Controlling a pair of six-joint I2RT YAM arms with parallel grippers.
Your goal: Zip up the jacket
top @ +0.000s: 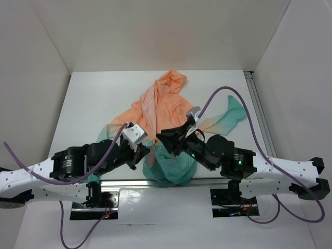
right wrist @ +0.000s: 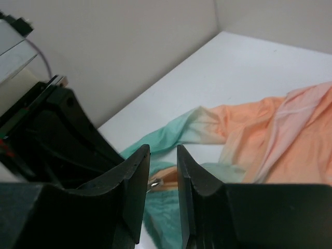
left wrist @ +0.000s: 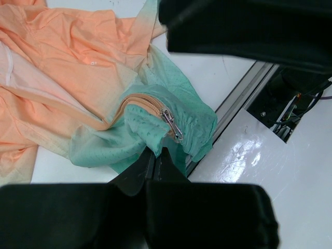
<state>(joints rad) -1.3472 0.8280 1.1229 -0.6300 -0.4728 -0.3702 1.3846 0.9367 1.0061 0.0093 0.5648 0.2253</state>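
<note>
The jacket (top: 165,104) lies crumpled mid-table, with the peach-orange hood far and the teal hem (top: 174,165) bunched at the near edge. My left gripper (top: 149,151) is shut on a fold of teal hem fabric (left wrist: 150,136), just below the silver zipper pull (left wrist: 171,123) and the orange zipper tape (left wrist: 139,101). My right gripper (top: 164,139) hovers over the same spot, its dark body filling the top of the left wrist view. In the right wrist view the right gripper (right wrist: 163,155) stands slightly open, with the zipper pull (right wrist: 155,182) showing beyond the gap and not touched.
An aluminium rail (top: 129,182) runs along the table's near edge, with both arm bases in front of it. White walls enclose the table on the left, far side and right. Purple cables (top: 228,91) loop over the arms. A teal sleeve (top: 233,111) trails to the right.
</note>
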